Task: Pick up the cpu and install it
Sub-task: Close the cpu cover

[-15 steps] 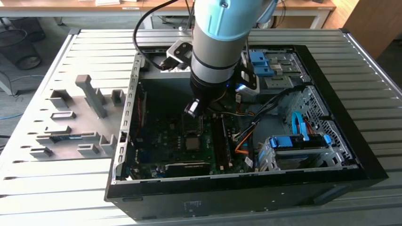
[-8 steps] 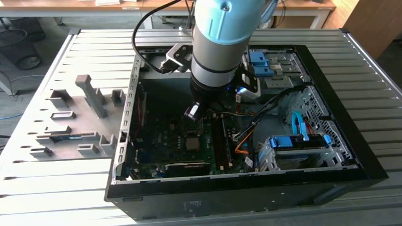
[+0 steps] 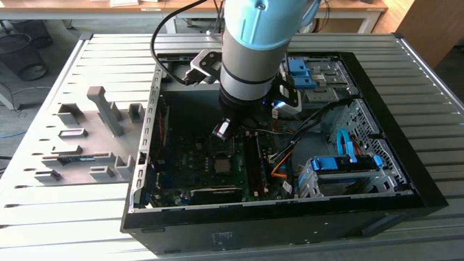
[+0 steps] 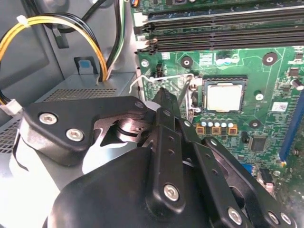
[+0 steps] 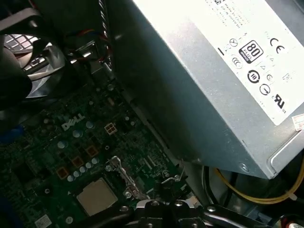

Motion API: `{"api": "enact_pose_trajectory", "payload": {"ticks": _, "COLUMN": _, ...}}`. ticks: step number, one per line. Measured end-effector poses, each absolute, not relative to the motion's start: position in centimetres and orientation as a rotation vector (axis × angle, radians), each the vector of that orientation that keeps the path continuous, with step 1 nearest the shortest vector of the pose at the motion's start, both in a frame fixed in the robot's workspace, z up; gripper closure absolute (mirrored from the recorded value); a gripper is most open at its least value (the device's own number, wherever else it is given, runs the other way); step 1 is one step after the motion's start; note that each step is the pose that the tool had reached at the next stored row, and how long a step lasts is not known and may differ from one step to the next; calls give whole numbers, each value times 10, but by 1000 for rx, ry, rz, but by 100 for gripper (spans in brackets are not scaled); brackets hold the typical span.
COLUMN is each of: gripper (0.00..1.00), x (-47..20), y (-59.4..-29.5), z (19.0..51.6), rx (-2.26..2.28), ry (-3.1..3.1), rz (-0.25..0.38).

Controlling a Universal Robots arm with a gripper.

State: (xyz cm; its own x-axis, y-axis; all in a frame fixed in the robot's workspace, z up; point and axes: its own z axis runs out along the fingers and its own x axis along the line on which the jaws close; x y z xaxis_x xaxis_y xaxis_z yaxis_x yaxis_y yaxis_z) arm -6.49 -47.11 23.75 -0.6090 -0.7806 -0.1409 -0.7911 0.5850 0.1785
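The cpu (image 5: 96, 195) sits on the motherboard (image 5: 71, 142) beside the power-supply box (image 5: 213, 80).

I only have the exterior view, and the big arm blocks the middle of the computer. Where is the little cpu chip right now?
Observer: In the second wrist view the cpu lies flat in its socket on the green board, silvery face up.
Operator: Is the gripper touching it?
Observer: No; the gripper tip sits beside the socket, by a thin wire lever, apart from the chip.
Operator: Anything big beside the board?
Observer: In the first wrist view, a grey power-supply box stands beside it, yellow cables nearby.
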Motion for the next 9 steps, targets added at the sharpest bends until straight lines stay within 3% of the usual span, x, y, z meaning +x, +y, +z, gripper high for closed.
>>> {"api": "enact_pose_trajectory", "payload": {"ticks": 9, "gripper": 90, "x": -65, "y": -472, "z": 238, "rx": -1392, "ry": 2792, "rz": 244}}
